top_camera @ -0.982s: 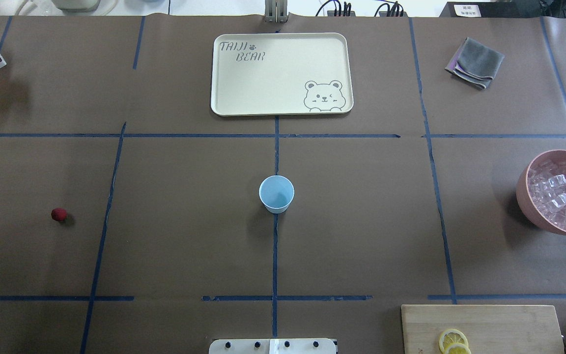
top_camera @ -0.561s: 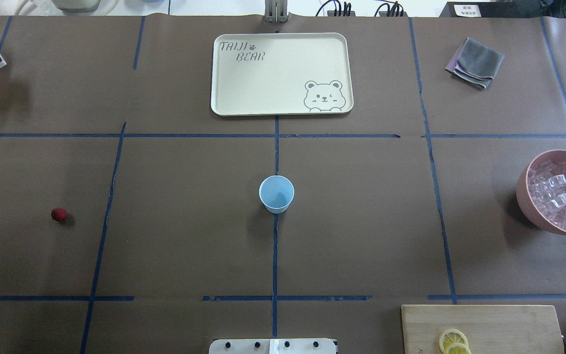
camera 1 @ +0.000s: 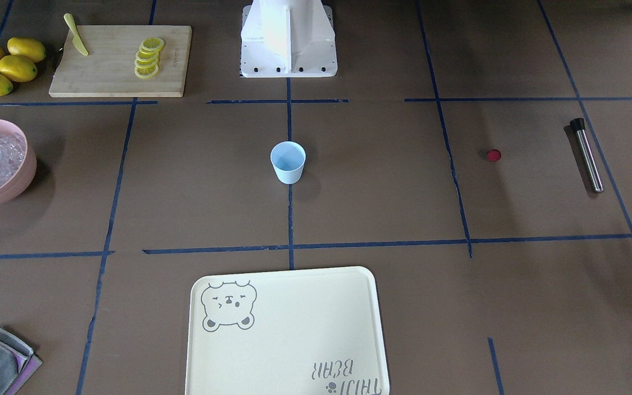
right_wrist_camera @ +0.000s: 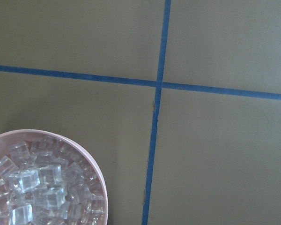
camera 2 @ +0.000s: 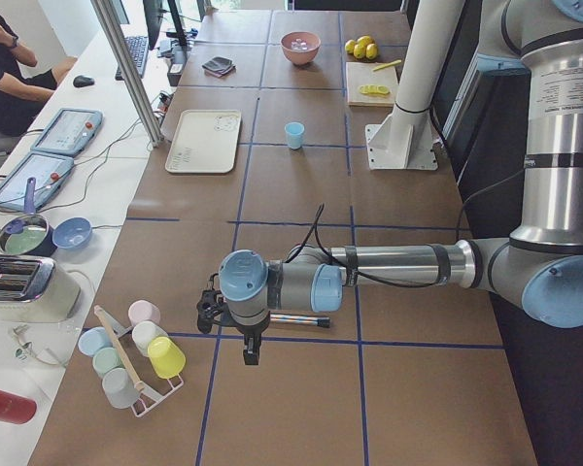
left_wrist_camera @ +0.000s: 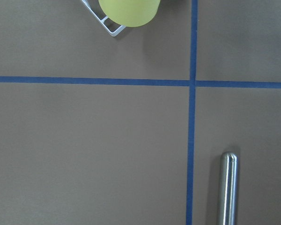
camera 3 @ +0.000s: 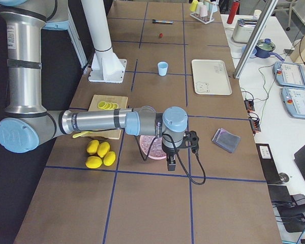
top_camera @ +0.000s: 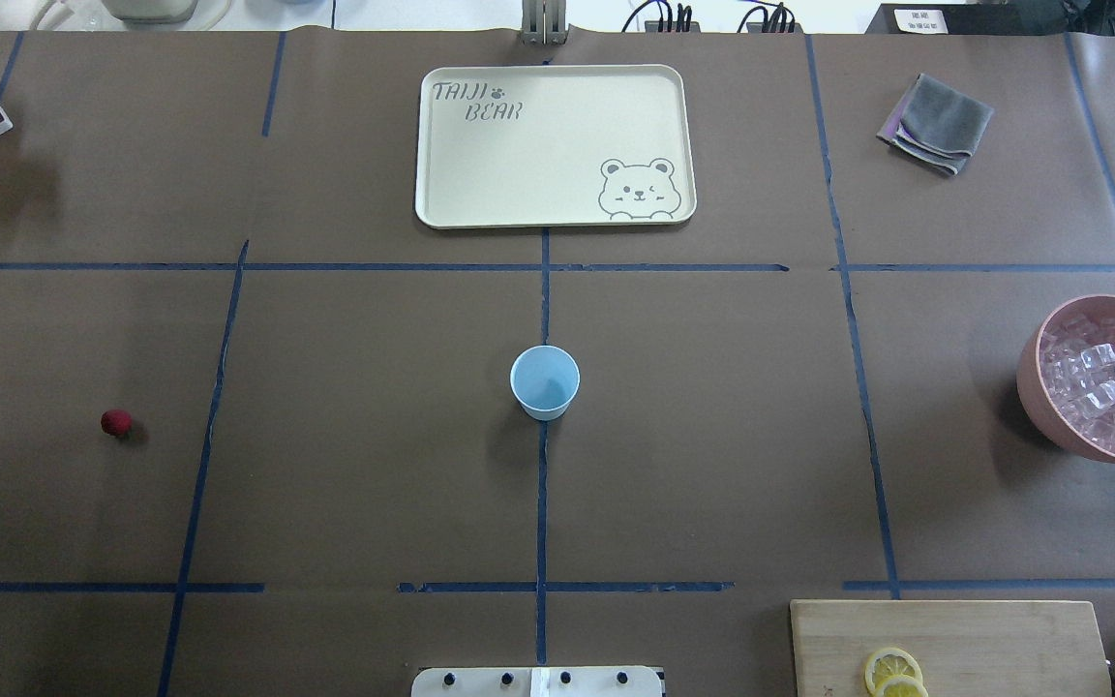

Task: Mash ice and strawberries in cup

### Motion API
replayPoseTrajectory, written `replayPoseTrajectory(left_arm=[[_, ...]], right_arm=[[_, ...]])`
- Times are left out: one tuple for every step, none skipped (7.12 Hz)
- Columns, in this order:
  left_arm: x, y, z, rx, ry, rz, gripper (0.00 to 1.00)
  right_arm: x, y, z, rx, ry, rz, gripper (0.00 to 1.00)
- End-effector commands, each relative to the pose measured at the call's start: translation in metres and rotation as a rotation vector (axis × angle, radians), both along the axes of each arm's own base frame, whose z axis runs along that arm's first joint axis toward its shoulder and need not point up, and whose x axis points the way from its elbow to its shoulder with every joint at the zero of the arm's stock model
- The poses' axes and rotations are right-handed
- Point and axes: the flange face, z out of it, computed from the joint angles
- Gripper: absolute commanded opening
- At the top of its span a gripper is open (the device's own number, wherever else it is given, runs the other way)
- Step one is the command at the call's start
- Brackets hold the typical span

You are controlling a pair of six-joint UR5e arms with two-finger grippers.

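One small pale-blue tapered plastic cup (top_camera: pixel 544 382) stands upright in the middle of the tabletop (top_camera: pixel 712 465). It looks empty, so I'd say nothing's been loaded yet. The tiny dark-red round strawberry piece (top_camera: pixel 115 422) sits by itself well off to the robot's left. The clear glassy ice cubes (top_camera: pixel 1104 382) are all piled in the big pink bowl (top_camera: pixel 1030 387), way out on the right.

What could go sideways, imo: that cup is light and nothing's bracing it. A clumsy drop or a hard shove with the steel muddler rod (camera 1: pixel 587 156) could tip it or send it skating. The berry's small and round, so it could easily squirt out of a pinch and roll. Ice is slick, same deal.

Neither set of jaws is anywhere near the cup. The left arm (camera 2: pixel 389 262) hangs over the far left end above the muddler, with the berry between it and the cup. The right arm (camera 3: pixel 96 121) hangs by the bowl's rim. Both only show from the side cameras, so I can't tell how wide either pair of jaws is, but they're not holding anything.
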Motion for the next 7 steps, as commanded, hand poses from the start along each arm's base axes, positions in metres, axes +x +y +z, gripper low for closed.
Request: replayPoseTrajectory(left_arm=[[0.002, -0.004, 0.005, -0.004, 0.006, 0.000, 1.00], [0.002, -0.012, -0.005, 0.016, 0.004, 0.002, 1.00], [0.002, -0.023, -0.015, 0.035, 0.011, 0.001, 1.00], [0.002, -0.026, -0.018, 0.031, 0.014, 0.000, 1.00], [0.002, -0.027, -0.019, 0.045, 0.003, 0.006, 1.00], [0.002, -0.027, -0.021, 0.054, 0.001, 0.009, 1.00], [0.003, -0.025, -0.025, 0.060, 0.001, 0.011, 1.00]], right_arm=[[0.000, -0.002, -0.022, 0.037, -0.007, 0.005, 1.00], [-0.001, -0.001, -0.021, 0.038, -0.005, 0.001, 1.00], [-0.002, -0.001, -0.025, 0.044, -0.007, 0.003, 1.00], [-0.002, 0.000, -0.025, 0.041, -0.011, 0.004, 1.00], [-0.004, 0.002, -0.028, 0.046, -0.028, 0.000, 1.00], [-0.008, 0.002, -0.035, 0.056, -0.042, -0.004, 1.00], [-0.023, 0.002, -0.056, 0.016, -0.050, 0.042, 1.00]])
